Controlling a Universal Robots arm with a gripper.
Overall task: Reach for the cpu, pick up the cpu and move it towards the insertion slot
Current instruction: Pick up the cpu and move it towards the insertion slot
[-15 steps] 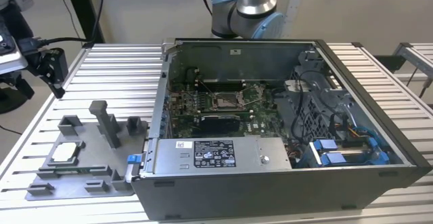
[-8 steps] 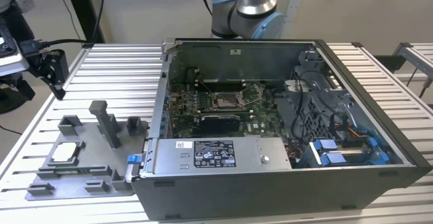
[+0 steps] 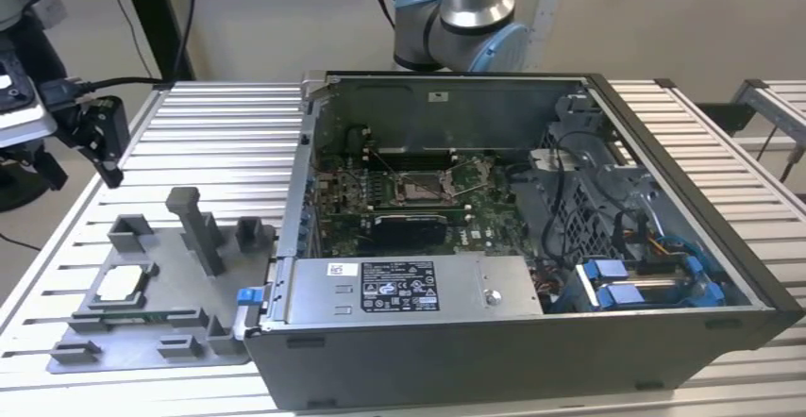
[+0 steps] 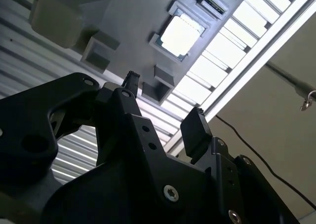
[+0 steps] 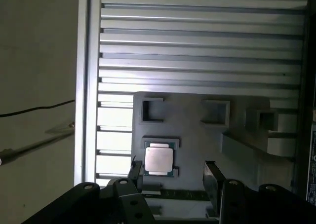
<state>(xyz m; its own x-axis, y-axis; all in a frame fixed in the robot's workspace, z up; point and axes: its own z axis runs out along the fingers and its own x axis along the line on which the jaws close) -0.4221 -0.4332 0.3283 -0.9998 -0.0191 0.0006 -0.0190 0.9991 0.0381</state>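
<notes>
At the exterior view's left the hand (image 3: 106,158) hung over the counter (image 3: 214,125) edge, fingers spread, holding nothing. The cpu (image 3: 120,285) lay ungrasped in its grey tray (image 3: 151,356); rightward, the insertion slot (image 3: 422,189) waited inside the open computer case (image 3: 504,341).

No text can be read. The power supply (image 3: 504,290) inside the case (image 3: 504,360) carries a black label (image 3: 400,288) with white print and symbols, too small to make out. Just beside it, toward the exterior view's left, is a white barcode sticker (image 3: 338,269). A small pale sticker (image 3: 440,95) on the case's back wall is unreadable. The cpu (image 5: 159,159) lid shows no discernible marking.
</notes>
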